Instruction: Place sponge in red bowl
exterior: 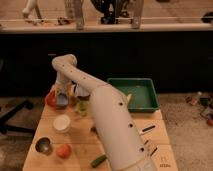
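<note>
The red bowl (50, 99) sits at the far left corner of the wooden table (80, 145). My gripper (61, 96) points down right over the bowl, at the end of my white arm (107, 115), which reaches in from the lower right. A light blue-grey block, the sponge (61, 104), shows just under the gripper, at the bowl's right side. I cannot tell whether it is held or resting in the bowl. The gripper hides part of the bowl.
A white cup (62, 123), a small metal cup (43, 145) and a round orange-red fruit (63, 150) stand on the left of the table. A yellow-green cup (82, 107) is beside the bowl. A green tray (134, 94) sits at the back right. A green item (98, 160) lies near the front.
</note>
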Robot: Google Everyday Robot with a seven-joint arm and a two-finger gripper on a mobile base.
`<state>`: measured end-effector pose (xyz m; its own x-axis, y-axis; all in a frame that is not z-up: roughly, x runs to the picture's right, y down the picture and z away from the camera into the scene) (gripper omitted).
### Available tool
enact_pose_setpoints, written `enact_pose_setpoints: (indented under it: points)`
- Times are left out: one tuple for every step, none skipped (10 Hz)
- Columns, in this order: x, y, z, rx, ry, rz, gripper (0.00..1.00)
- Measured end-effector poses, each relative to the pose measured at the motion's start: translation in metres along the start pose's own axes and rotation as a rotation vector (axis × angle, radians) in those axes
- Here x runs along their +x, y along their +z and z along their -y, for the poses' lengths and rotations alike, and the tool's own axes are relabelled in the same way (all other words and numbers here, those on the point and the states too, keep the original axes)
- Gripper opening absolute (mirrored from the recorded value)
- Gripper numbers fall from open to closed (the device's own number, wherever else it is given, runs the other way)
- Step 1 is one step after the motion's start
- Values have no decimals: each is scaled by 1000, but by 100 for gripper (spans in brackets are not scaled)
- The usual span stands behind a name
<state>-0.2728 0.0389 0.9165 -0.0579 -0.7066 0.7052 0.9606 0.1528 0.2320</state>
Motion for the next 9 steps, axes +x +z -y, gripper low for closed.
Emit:
enact_pose_setpoints:
  points:
    - [3,-1,6,-5,-6,-2,0]
    - [4,-2,11,-10,-10,-3,0]
    - [6,-3,14,-15,-13,-4,0]
    - [7,-3,17,-20,-15,-2,0]
    - [9,-2,20,-21,-17,-1,0]
    - [9,0,21,-23,-17,2,0]
    - [10,2,22,-24,-19,7,0]
    - [10,3,22,-25,-20,10,0]
    - [10,3,21,-27,-19,10,4]
